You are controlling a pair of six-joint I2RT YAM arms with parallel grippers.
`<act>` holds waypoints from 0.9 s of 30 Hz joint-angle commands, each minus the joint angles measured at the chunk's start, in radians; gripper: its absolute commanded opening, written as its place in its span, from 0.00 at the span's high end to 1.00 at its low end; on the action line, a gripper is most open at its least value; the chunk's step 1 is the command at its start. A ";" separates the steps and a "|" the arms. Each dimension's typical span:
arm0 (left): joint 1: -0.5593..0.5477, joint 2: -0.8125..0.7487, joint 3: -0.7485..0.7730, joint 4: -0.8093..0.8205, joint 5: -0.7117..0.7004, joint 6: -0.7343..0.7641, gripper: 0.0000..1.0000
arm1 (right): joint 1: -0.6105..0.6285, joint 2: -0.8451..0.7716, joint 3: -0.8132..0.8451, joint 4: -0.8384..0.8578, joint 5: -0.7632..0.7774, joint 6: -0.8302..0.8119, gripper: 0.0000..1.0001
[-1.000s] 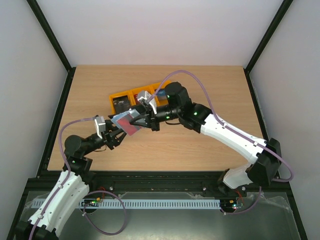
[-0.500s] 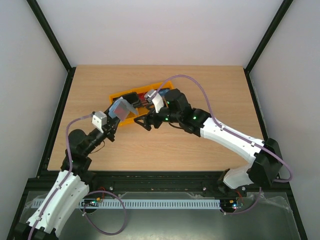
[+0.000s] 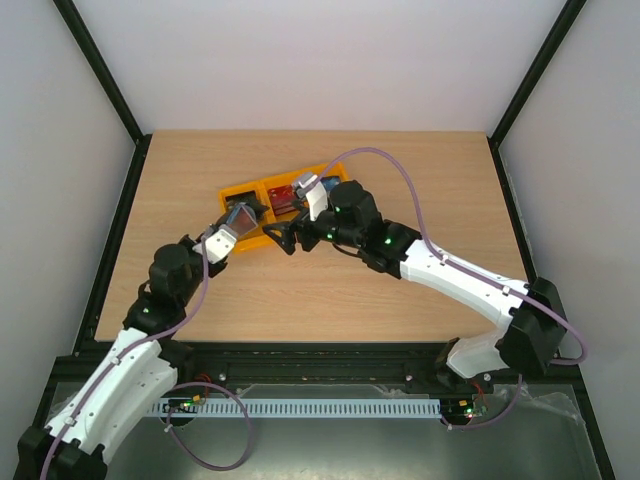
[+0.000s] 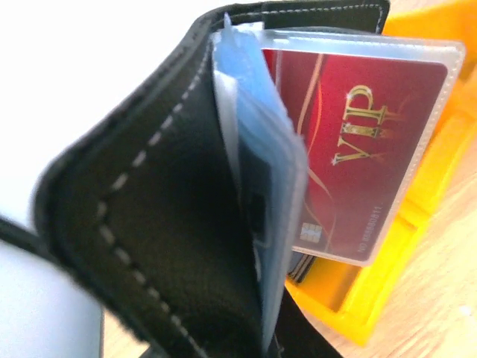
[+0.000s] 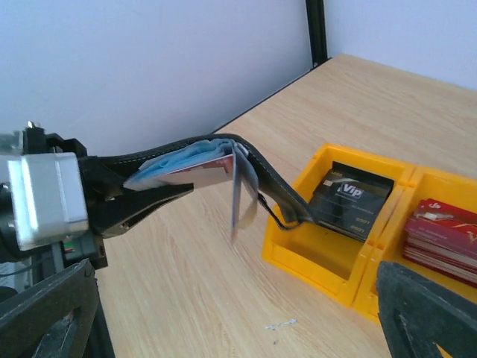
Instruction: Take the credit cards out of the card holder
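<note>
My left gripper [image 3: 235, 226] is shut on the black card holder [image 3: 245, 213] and holds it open in the air beside the left end of the yellow bins. In the left wrist view the card holder [image 4: 171, 216] fills the frame. A red VIP credit card [image 4: 350, 142] sits in one of its clear sleeves, next to blue-grey pockets. The right wrist view shows the left gripper [image 5: 160, 195] pinching the card holder [image 5: 216, 149], with one sleeve hanging down. My right gripper [image 3: 283, 237] stands open and empty just right of it. Dark credit cards [image 5: 350, 195] and red credit cards [image 5: 443, 237] lie in the bins.
The yellow bins [image 3: 262, 236] lie mid-table, slanting up to the right. Their near wall [image 5: 328, 265] is close to the hanging holder flap. Bare wooden table [image 3: 330, 290] lies in front of the bins. The right arm covers the bins' right end.
The right gripper, shut on the card holder a second ago, has opened and is empty. The left gripper has closed on the card holder and carried it down toward the bins.
</note>
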 commanded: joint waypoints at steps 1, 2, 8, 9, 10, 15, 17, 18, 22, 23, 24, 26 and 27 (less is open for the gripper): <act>0.015 -0.035 0.133 -0.121 0.261 -0.175 0.98 | 0.008 0.015 0.000 0.059 -0.012 0.012 0.01; 0.018 -0.044 0.143 -0.130 0.331 -0.228 0.98 | 0.007 0.009 -0.002 0.054 -0.014 0.003 0.01; 0.018 -0.041 0.166 -0.153 0.384 -0.378 0.98 | 0.007 -0.029 -0.028 0.065 -0.033 -0.015 0.01; 0.017 -0.043 0.167 -0.155 0.390 -0.370 0.98 | 0.006 -0.029 -0.030 0.068 -0.003 -0.007 0.01; 0.018 -0.044 0.168 -0.153 0.389 -0.368 0.98 | 0.006 -0.028 -0.032 0.076 0.003 -0.001 0.01; 0.030 -0.062 0.194 -0.158 0.490 -0.398 0.98 | 0.005 -0.023 -0.031 0.099 0.045 0.006 0.01; 0.036 -0.086 0.201 -0.157 0.582 -0.420 0.98 | -0.004 -0.031 -0.040 0.098 0.043 -0.010 0.01; 0.041 -0.100 0.201 -0.151 0.628 -0.438 0.98 | -0.011 -0.038 -0.046 0.099 0.029 -0.017 0.00; 0.060 -0.138 0.194 -0.099 0.785 -0.547 0.98 | -0.039 -0.090 -0.077 0.106 -0.119 -0.058 0.18; 0.063 -0.138 0.193 -0.082 0.814 -0.573 0.98 | -0.042 -0.105 -0.081 0.102 -0.151 -0.074 0.27; 0.067 -0.138 0.191 -0.066 0.840 -0.592 0.98 | -0.047 -0.119 -0.086 0.094 -0.177 -0.085 0.36; 0.070 -0.138 0.188 -0.051 0.881 -0.614 0.98 | -0.057 -0.153 -0.095 0.083 -0.221 -0.107 0.54; 0.072 -0.137 0.188 -0.046 0.898 -0.618 0.98 | -0.060 -0.167 -0.097 0.077 -0.243 -0.120 0.64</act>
